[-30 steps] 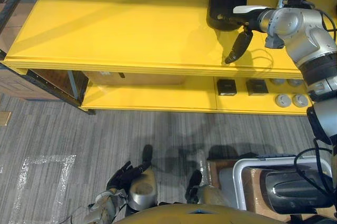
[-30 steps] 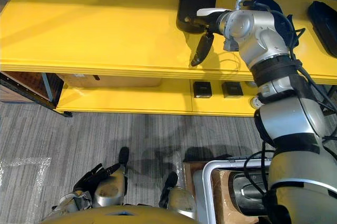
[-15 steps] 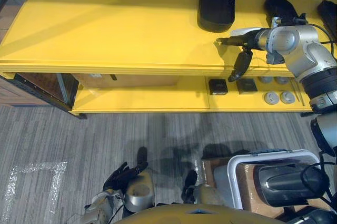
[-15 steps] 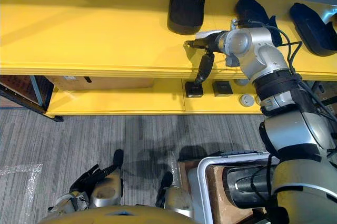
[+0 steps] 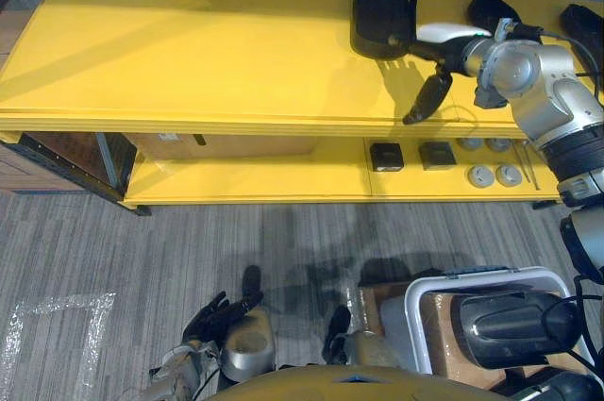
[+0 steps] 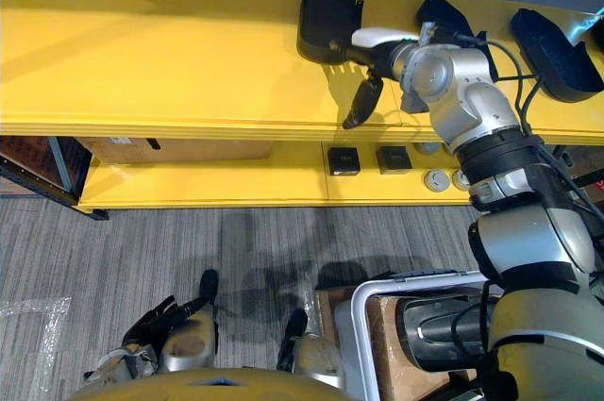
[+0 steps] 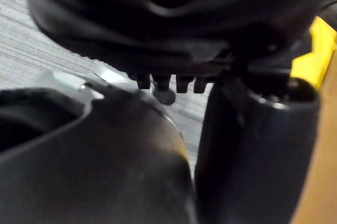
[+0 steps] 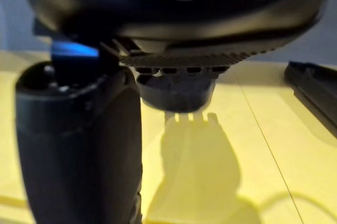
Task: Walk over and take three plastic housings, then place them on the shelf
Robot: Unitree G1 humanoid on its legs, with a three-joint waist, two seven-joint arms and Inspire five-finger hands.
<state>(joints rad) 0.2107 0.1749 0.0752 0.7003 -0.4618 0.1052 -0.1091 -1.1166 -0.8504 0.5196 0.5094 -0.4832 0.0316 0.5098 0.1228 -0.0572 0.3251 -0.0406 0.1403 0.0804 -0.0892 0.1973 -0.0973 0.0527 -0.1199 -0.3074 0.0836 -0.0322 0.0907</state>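
Shelf top point(image 5: 189, 42) carried the plastic housing point(image 5: 380, 5), with another housing point(image 6: 442, 16) and a third housing point(image 6: 547, 42) to its right. Our right hand point(image 5: 420, 42) lay with straight fingers against the plastic housing, thumb hanging apart, gripping nothing. Our left hand point(image 5: 215, 314) hung low, fingers loosely open.

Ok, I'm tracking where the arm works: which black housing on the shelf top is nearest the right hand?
The leftmost housing; the right hand is right beside it. The middle housing and rightmost housing sit farther right.
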